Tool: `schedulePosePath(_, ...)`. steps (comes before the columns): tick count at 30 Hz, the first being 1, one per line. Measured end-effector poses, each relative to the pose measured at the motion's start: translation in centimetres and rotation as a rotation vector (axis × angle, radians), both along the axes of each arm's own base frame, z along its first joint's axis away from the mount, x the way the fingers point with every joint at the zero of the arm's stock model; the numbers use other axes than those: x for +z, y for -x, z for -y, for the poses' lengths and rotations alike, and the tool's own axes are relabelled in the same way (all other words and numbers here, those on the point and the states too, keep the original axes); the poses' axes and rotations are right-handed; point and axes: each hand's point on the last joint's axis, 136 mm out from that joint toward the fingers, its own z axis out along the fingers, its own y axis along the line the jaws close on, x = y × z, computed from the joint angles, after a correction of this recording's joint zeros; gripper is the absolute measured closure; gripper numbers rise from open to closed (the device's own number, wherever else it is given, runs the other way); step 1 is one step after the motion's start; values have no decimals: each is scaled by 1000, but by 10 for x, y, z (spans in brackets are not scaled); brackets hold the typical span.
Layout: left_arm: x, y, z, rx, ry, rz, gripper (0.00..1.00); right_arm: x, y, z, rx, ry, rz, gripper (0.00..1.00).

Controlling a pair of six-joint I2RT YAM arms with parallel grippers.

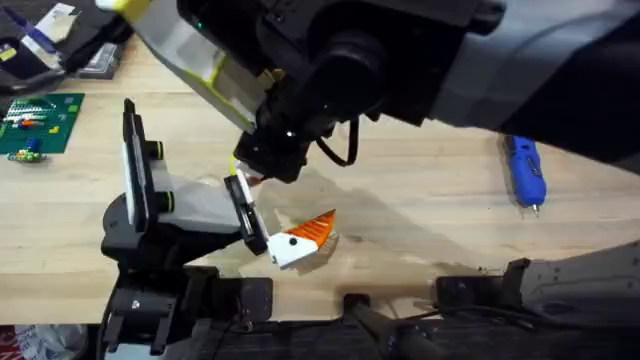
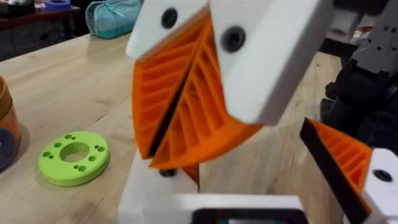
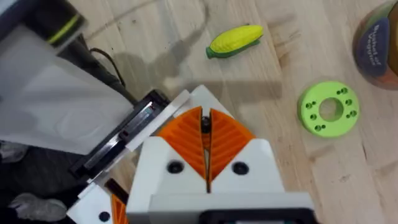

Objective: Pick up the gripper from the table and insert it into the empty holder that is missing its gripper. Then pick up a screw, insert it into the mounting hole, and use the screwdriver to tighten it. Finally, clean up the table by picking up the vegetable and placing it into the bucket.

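The wooden bench point(image 1: 420, 215) is carrying everything here. The right arm point(image 1: 420, 50) is looming large and dark over its far side and is reaching down toward the middle. The holder point(image 1: 170, 205) is standing near the front-left corner, and its slanted bracket point(image 1: 243, 215) is pointing toward the bench's middle. A green circuit board point(image 1: 38, 125) is lying by the left edge, well apart from the holder. The screwdriver point(image 1: 525, 172) is lying untouched near the right edge, with its silver tip facing the front edge.

The gripper point(image 1: 300, 240) is held above the bench at the bracket's lower end and is touching it. Whether it is seated there I cannot tell.

The right gripper point(image 3: 205, 121) is hanging just above the bracket. Its orange pads are pressing together and are pinching a small dark bit point(image 3: 205, 126) at their tips. The left gripper point(image 2: 205, 205) is sitting low by the front edge, and it is open.

A yellow corn cob point(image 3: 235, 40) is lying on bare wood beyond the holder. A green ring point(image 3: 328, 109) is lying flat near a round container point(image 3: 376, 37)
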Motion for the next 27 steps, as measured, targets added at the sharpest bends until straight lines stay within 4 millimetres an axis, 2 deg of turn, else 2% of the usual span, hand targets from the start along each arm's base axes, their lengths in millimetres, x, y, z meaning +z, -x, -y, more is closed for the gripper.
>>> schedulePosePath(6,0,0,0,0,1,-2,12,-8,1,1,-3,10,-9,993)
schedulePosePath(14,0,0,0,0,3,-8,12,-10,1,1,-9,8,-12,993)
schedulePosePath(20,0,0,0,0,3,-8,12,-10,2,0,-20,4,-22,717)
schedulePosePath(21,0,0,0,0,3,-8,12,-10,-1,2,-33,8,-19,530)
schedulePosePath(25,0,0,0,1,5,-12,12,-10,-7,5,-53,13,-7,298)
schedulePosePath(27,0,0,0,2,6,-15,12,-10,-9,6,-59,15,-3,255)
